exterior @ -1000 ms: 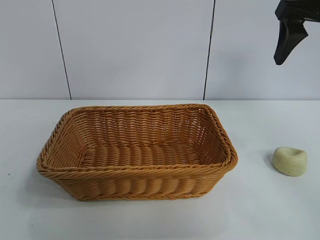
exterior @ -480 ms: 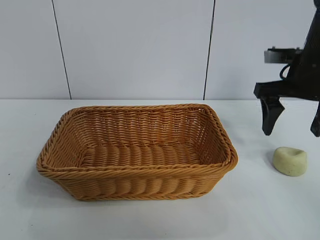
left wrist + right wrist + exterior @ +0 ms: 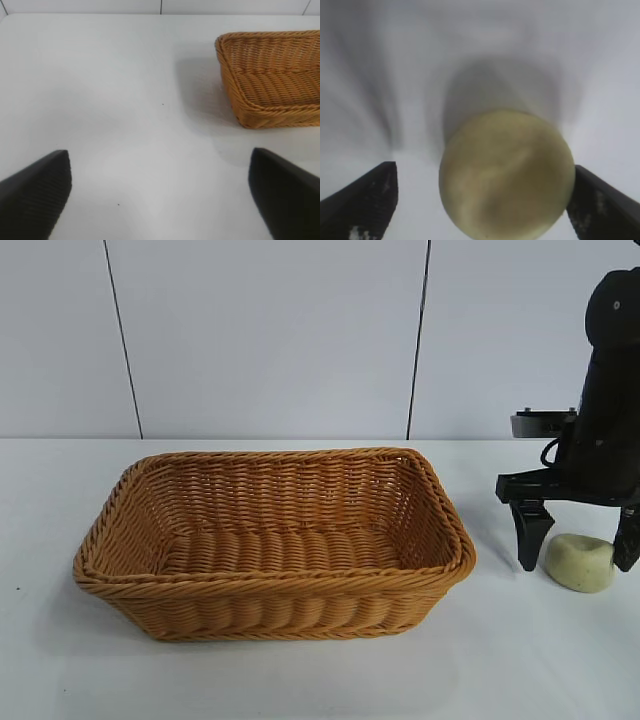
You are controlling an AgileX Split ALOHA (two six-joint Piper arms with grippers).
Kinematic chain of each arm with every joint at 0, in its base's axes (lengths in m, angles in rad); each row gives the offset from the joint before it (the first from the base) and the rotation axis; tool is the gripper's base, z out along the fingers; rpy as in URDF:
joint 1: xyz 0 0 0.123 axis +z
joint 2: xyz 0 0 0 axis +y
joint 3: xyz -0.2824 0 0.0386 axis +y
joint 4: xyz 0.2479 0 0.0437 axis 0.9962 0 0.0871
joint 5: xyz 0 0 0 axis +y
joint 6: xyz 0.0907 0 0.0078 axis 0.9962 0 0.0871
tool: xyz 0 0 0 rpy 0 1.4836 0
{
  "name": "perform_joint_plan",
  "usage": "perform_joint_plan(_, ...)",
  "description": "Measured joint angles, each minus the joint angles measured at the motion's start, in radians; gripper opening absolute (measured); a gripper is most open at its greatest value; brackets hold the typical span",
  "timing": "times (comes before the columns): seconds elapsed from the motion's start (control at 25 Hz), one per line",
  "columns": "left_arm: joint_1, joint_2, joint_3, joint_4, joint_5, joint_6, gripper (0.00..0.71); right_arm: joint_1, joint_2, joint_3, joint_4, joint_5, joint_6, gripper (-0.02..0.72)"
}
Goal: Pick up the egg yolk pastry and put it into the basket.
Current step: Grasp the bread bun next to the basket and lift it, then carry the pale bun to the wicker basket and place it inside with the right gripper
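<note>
Egg yolk pastry point(image 3: 580, 562) (unlabelled) sits on the table between the right hand's point(image 3: 579, 542) spread fingers.

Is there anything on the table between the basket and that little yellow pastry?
Only one finger of the right gripper stands between basket and pastry, seen from outside.

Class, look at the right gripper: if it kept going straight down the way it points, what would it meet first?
Most likely the table: the right gripper straddles the egg yolk pastry, whose top could touch its body.
</note>
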Motion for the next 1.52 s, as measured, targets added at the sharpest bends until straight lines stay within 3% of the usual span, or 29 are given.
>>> perform_joint_plan(0.12, 0.0, 0.0, 0.0, 0.0, 0.0, 0.0, 0.692, 0.0, 0.0, -0.002, 0.0, 0.006, 0.0, 0.223)
perform_joint_plan(0.32, 0.0, 0.0, 0.0, 0.0, 0.0, 0.0, 0.692, 0.0, -0.015, -0.015, 0.001, 0.03, 0.0, 0.209)
perform_joint_plan(0.72, 0.0, 0.0, 0.0, 0.0, 0.0, 0.0, 0.692, 0.0, -0.15, -0.21, 0.01, 0.24, -0.024, 0.202)
perform_joint_plan(0.96, 0.0, 0.0, 0.0, 0.0, 0.0, 0.0, 0.692, 0.012, -0.187, -0.368, 0.01, 0.32, -0.027, 0.202)
perform_joint_plan(1.16, 0.0, 0.0, 0.0, 0.0, 0.0, 0.0, 0.692, 0.104, -0.187, -0.4, 0.016, 0.331, -0.027, 0.202)
perform_joint_plan(1.52, 0.0, 0.0, 0.0, 0.0, 0.0, 0.0, 0.692, 0.37, -0.187, -0.402, 0.02, 0.296, 0.008, 0.202)
